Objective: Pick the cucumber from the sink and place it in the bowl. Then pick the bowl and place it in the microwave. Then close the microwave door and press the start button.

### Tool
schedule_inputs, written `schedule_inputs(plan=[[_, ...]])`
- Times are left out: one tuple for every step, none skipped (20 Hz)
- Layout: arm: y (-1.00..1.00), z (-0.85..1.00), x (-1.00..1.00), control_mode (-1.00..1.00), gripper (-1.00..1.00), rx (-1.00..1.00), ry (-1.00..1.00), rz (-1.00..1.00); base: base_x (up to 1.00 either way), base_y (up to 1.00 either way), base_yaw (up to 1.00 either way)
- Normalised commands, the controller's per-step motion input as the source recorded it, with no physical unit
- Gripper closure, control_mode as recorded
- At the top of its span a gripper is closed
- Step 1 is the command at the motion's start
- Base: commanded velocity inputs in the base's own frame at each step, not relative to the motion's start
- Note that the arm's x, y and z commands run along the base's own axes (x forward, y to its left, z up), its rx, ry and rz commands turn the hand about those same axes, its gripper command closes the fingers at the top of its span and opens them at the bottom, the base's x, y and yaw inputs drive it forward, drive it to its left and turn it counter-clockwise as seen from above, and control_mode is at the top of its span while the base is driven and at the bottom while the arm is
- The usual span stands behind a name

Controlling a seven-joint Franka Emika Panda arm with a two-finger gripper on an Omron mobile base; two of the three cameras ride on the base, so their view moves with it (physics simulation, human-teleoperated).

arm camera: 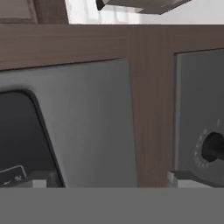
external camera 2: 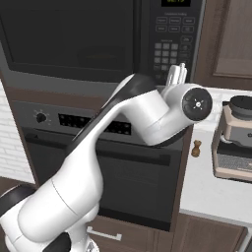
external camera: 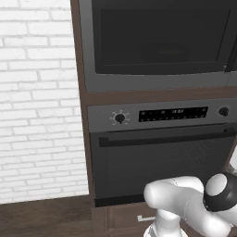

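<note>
The tool (external camera 2: 177, 73) was up at the microwave (external camera: 157, 41), its fingers spread wide and holding nothing, tips right at the keypad (external camera 2: 170, 49) beside the closed microwave door (external camera 2: 69, 34). Below sat the oven (external camera: 162, 157) with its knob (external camera: 120, 118); a coffee machine (external camera 2: 235, 138) stood on the counter (external camera 2: 206, 187).

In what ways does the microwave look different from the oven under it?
The microwave sits above, while the oven sits below it. The microwave has a keypad of buttons on its right side; the oven has round knobs and a dark display strip. The oven door carries a long bar handle; no such bar shows on the microwave door. Both are dark grey, built into the same brown cabinet column, and shut.
</note>
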Motion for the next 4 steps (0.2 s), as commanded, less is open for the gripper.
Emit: schedule_inputs(plan=[[0.12, 0.00, 0.02, -1.00, -1.00, 0.00, 0.00, 0.00, 0.00, 0.00, 0.00], [0.11, 0.00, 0.00, -1.00, -1.00, 0.00, 0.00, 0.00, 0.00, 0.00, 0.00], [0.09, 0.00, 0.00, -1.00, -1.00, 0.00, 0.00, 0.00, 0.00, 0.00, 0.00], [0.06, 0.00, 0.00, -1.00, -1.00, 0.00, 0.00, 0.00, 0.00, 0.00, 0.00]])
